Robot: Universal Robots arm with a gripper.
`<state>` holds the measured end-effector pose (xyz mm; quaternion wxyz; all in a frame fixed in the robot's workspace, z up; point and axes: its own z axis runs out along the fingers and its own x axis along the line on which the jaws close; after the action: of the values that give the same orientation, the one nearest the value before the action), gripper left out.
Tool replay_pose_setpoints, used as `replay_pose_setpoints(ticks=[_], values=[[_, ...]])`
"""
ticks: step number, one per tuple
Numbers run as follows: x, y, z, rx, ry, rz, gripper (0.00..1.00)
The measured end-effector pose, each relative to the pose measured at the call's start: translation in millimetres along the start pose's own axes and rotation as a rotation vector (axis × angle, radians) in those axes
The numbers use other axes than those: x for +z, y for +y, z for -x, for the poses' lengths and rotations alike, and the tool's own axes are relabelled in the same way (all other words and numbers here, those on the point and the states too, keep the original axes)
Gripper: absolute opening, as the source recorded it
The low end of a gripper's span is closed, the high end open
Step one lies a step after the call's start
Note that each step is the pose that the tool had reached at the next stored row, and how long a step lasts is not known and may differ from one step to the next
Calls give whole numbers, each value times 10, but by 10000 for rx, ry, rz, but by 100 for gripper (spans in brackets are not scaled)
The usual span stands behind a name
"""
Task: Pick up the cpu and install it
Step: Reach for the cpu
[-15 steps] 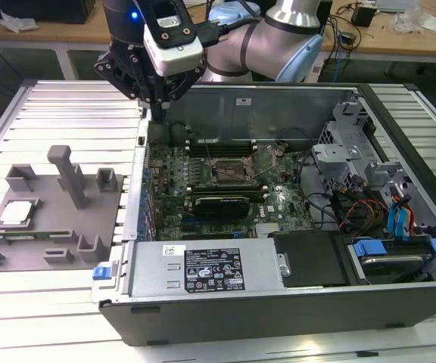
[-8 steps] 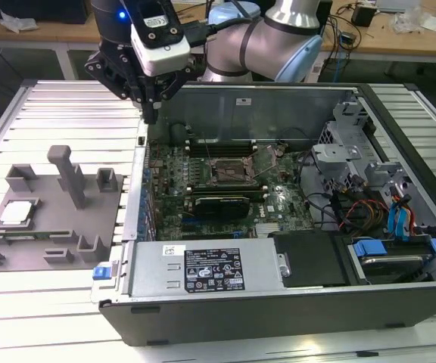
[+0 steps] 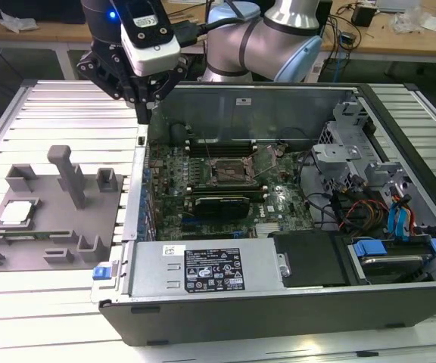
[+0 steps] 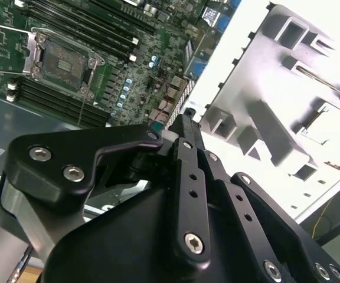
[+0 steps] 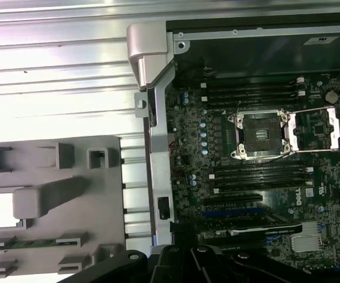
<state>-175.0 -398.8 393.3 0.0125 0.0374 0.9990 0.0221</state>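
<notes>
The cpu point(image 3: 17, 213) lies flat in a square recess of the grey moulded tray point(image 3: 89, 219), on the exterior view's left, its pale top facing up. Both wrist views show the cpu too point(image 4: 326, 122) point(image 5: 1, 210). My gripper point(image 3: 147, 110) hangs above the back left corner of the open computer case, well apart from the cpu, shut and holding nothing. Its black fingers point(image 4: 186, 121) point down at the case edge. The motherboard socket point(image 3: 229, 172) point(image 5: 258, 134) sits bare, with its metal load plate point(image 5: 314, 127) flipped open beside it.
The tray carries a tall grey post point(image 3: 70, 175), several small blocks and a memory stick point(image 3: 32, 234) near the cpu. Inside the case are memory slots, a power supply point(image 3: 207, 271), drive bays and cables point(image 3: 384, 219). A slatted metal table point(image 3: 66, 113) lies under everything.
</notes>
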Motion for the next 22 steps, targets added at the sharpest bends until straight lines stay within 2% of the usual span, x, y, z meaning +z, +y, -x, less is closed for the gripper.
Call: replay_pose_setpoints(ticks=[15,17,22], values=[[-5,-15,-194,0,-1,0,11],[-7,-19,-256,0,-1,0,11],[-9,-27,-359,0,-1,0,11]])
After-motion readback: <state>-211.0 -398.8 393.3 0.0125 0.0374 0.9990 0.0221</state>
